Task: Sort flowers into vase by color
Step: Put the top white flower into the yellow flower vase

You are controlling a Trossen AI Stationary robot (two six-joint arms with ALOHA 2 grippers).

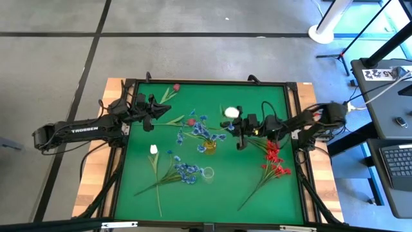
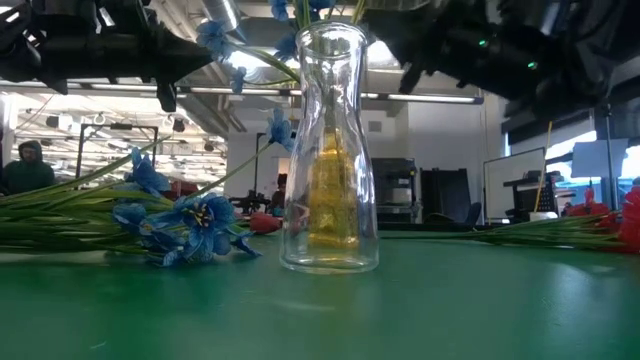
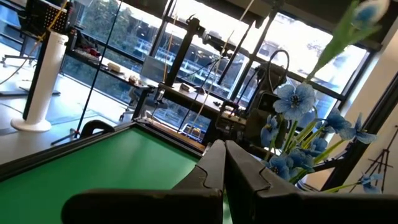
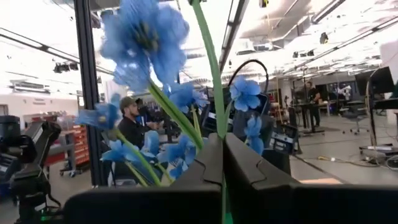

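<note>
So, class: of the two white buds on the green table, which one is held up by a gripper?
The white bud beside the right gripper, whose stem rises from its shut fingers. The other white bud lies flat, untouched.

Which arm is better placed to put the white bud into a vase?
Right. Its gripper already holds the white bud's stem beside the yellow vase; the left gripper is farther off.

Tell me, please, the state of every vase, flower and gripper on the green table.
Amber vase: upright, holds blue sprays.
Clear vase: upright, empty.
Blue spray beside it: lying flat.
Red sprays: lying flat.
White bud on the left arm's side: lying flat.
Right gripper: jaws shut on a green stem.
Left gripper: jaws shut.
</note>
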